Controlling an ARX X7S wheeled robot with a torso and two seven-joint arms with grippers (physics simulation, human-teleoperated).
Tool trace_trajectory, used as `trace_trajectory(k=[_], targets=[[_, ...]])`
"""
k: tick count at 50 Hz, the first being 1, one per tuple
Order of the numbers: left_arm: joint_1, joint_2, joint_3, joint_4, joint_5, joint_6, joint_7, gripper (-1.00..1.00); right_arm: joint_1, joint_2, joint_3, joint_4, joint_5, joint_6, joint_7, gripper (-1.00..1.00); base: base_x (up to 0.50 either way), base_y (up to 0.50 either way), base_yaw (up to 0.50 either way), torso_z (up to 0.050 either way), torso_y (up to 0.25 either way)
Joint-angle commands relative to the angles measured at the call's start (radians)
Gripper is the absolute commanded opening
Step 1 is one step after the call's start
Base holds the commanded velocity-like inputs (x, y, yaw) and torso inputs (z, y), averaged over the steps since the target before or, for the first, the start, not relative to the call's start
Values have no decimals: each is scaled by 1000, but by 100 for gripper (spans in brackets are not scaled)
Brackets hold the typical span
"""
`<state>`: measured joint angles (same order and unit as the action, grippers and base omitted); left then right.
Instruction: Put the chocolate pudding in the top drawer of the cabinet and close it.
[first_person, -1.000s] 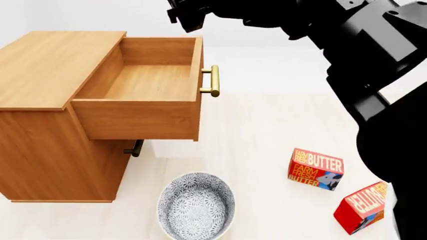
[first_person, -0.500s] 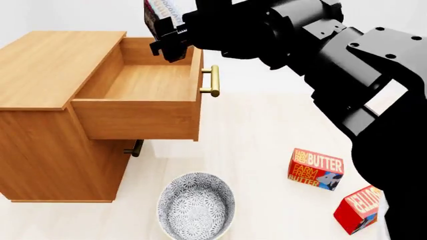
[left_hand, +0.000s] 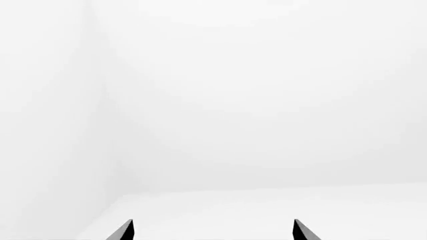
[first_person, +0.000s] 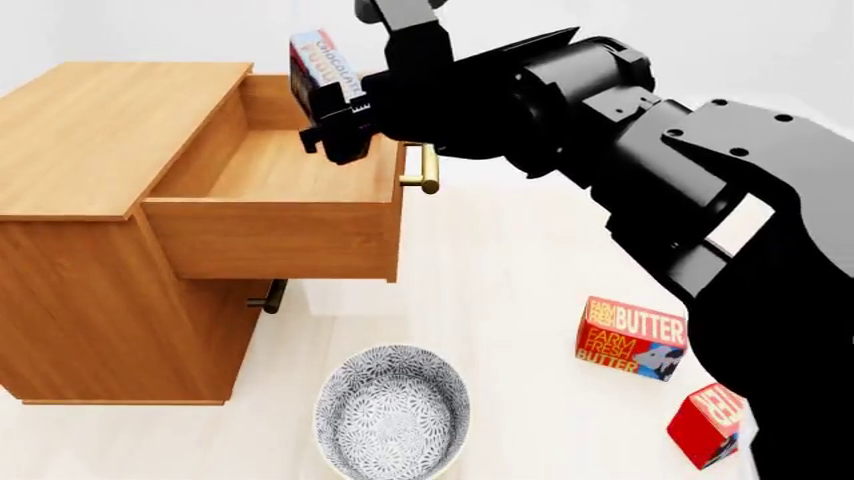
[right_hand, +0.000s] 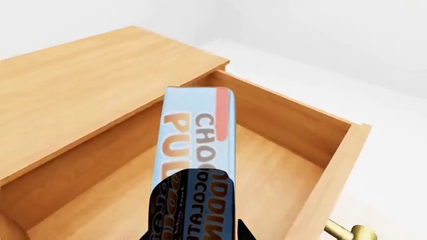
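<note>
White walls and pale floor (first_person: 534, 260) framed the scene. Head view: boxy light-brown wooden cabinet (first_person: 94, 200) at left w/ its upper wooden drawer (first_person: 287, 190) pulled out, brass bar handle (first_person: 424, 170) on the front. Black right gripper (first_person: 336, 135) was clamped on the small thin chocolate pudding box (first_person: 320, 65), held upright above the drawer's plain wood inside, not touching it. Patterned blue-white bowl (first_person: 391, 412) sat on the floor in front of the cabinet; two orange-red BUTTER boxes (first_person: 630, 338) lay well apart to the right. Right wrist view showed the box's (right_hand: 197, 135) light blue face and lettering over the drawer (right_hand: 280, 165). Left wrist view showed only white room and two dark fingertips (left_hand: 123, 231) of the left gripper (left_hand: 212, 231), spread apart, holding nothing.
</note>
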<state>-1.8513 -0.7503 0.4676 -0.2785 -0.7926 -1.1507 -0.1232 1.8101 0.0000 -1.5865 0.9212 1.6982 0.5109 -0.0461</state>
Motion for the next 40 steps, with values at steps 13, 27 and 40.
trace_trajectory(k=[13,27,40], targets=[[20,-19,-8,17,-9,-4,-7,100,-50,0,7,-19,-21,9,7,-100,0,0,0,0,0],[26,-25,-8,22,-11,-6,-9,100,-88,0,8,-21,-37,12,12,-100,0,0,0,0,0],[35,-30,-13,30,-17,-8,-14,100,-101,0,9,-30,-44,18,17,-100,0,0,0,0,0]])
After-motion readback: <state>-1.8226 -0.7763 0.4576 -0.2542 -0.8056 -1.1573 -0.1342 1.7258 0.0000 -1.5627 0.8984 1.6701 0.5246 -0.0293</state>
